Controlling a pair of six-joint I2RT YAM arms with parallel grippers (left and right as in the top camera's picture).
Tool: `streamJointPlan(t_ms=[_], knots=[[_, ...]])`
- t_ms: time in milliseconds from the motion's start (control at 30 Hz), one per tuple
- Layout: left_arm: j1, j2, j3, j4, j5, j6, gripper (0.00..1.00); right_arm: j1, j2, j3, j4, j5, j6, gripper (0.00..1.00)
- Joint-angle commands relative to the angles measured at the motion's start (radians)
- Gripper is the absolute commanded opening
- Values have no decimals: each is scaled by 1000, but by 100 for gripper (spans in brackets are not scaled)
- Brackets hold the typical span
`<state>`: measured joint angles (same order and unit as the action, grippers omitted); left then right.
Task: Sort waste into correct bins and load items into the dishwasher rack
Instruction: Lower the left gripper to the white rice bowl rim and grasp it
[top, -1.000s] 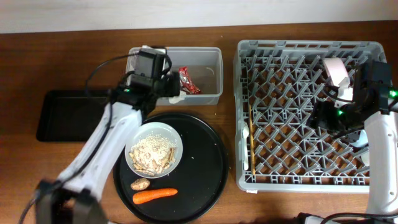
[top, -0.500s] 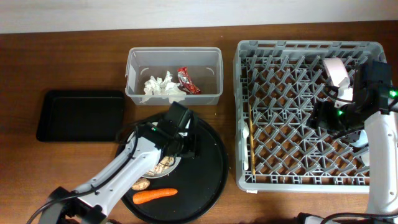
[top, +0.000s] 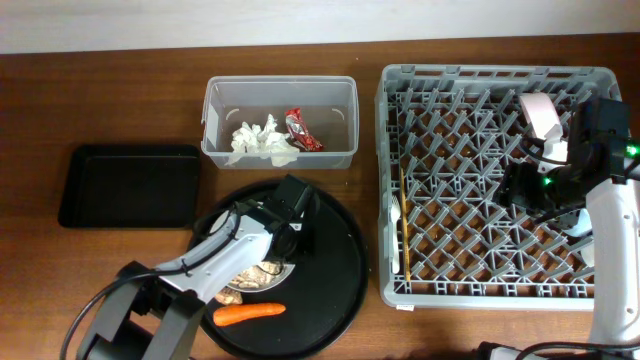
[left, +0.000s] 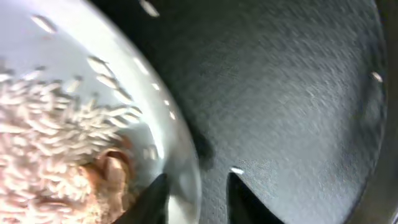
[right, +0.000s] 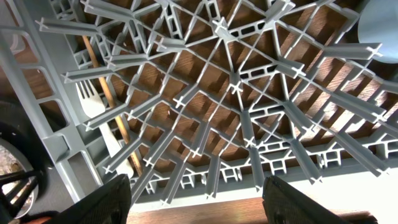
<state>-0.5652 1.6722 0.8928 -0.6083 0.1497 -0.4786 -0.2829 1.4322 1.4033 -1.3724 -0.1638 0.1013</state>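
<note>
A white bowl (top: 250, 270) of rice scraps (left: 43, 130) sits on the round black tray, mostly hidden under my left arm. My left gripper (left: 196, 199) straddles the bowl's rim (left: 186, 168), one finger inside and one outside. The jaws stand narrow, and a strip of tray still shows beside the outer finger. The carrot (top: 250, 313) and a brown lump (top: 228, 296) lie in front of the bowl. The tissue (top: 262, 142) and red wrapper (top: 302, 130) lie in the clear tub (top: 345, 95). My right gripper (right: 205, 208) hangs open above the grey rack (top: 480, 75), which holds chopsticks (top: 403, 205) and a fork (top: 395, 235).
The shallow black rectangular tray (top: 130, 185) lies at the left with nothing in it. The round black tray (top: 335, 265) reaches close to the rack's left wall. A pale blue-grey object (right: 380, 18) stands in the rack at the right.
My left arm swung from the clear tub down to the bowl and its jaws narrowed around the rim. The tissue now lies in the tub. The right arm has not moved.
</note>
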Motion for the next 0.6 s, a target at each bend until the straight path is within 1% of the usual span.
streamJointPlan(t_ms=[0, 67, 167, 267, 367, 433, 567], knots=[[-3, 23, -13, 2, -44, 5, 19, -5, -4, 0, 0, -9, -8, 72], [-3, 23, -13, 3, -121, 5, 8, -5, -4, 0, 0, -9, -8, 72], [-3, 23, -13, 6, -177, 5, 1, -5, -4, 0, 0, -9, -8, 72], [-3, 23, -13, 10, -185, 5, 1, -5, -4, 0, -1, -9, -8, 72], [-3, 23, -10, 5, -238, 5, 1, -5, -4, 0, -2, -9, -8, 72], [-3, 23, 19, -1, -253, 47, 1, -5, -4, 0, -3, -9, -8, 72], [-3, 23, 114, -94, -290, 69, 1, -5, -4, 0, -4, -9, -8, 72]])
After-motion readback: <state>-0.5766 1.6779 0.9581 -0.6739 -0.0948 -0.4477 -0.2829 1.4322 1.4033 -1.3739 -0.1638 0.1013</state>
